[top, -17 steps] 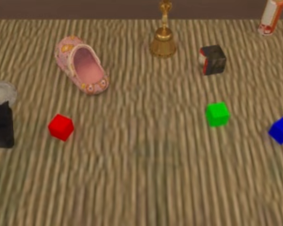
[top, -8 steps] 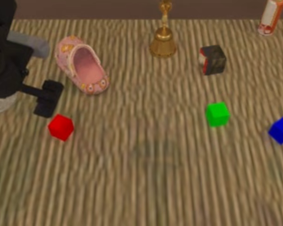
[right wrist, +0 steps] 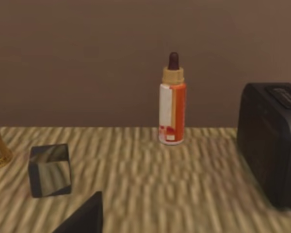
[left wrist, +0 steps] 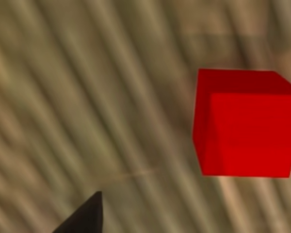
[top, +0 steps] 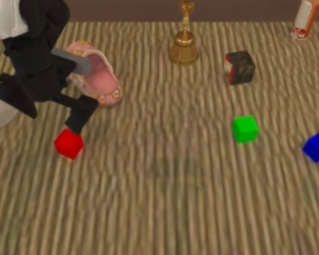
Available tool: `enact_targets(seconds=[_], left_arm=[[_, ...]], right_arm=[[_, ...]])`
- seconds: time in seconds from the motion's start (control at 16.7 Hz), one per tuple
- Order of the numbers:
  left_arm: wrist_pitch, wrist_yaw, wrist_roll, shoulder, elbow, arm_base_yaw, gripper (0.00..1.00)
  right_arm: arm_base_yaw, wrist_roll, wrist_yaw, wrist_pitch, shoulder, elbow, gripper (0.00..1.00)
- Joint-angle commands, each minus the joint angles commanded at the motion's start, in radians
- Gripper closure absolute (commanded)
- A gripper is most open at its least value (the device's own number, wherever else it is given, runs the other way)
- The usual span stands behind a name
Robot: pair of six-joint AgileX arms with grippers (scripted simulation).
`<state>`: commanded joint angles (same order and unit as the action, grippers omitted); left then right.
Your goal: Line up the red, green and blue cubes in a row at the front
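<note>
The red cube [top: 68,143] rests on the striped mat at the left; it fills the left wrist view as the red cube [left wrist: 245,126]. My left gripper [top: 77,118] hovers just behind it, toward the pink shoe, open and holding nothing. Only one dark fingertip [left wrist: 89,216] shows in its wrist view. The green cube [top: 245,128] sits right of centre and the blue cube [top: 316,146] lies near the right edge. My right gripper [right wrist: 128,225] is outside the top view, open and empty, with one fingertip [right wrist: 89,216] showing.
A pink shoe [top: 95,74] lies behind the red cube, partly under my left arm. At the back stand a brass bell [top: 184,48], a dark box [top: 239,67] and an orange dropper bottle [top: 304,18]. A black appliance [right wrist: 274,145] stands beside the bottle [right wrist: 172,104].
My left arm has swung in from the left edge, over the shoe, bringing its gripper close behind the red cube. The cubes have not moved.
</note>
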<state>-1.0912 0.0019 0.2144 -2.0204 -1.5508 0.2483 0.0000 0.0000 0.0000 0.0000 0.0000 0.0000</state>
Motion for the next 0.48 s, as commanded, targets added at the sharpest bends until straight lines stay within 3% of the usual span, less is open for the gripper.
enact_targets(seconds=[0.48], left_arm=[[0.009,0.0,0.003,-0.023,-0.003,-0.001,0.0]], right_arm=[[0.0,0.0,0.0,0.0,0.0,0.0,0.0]])
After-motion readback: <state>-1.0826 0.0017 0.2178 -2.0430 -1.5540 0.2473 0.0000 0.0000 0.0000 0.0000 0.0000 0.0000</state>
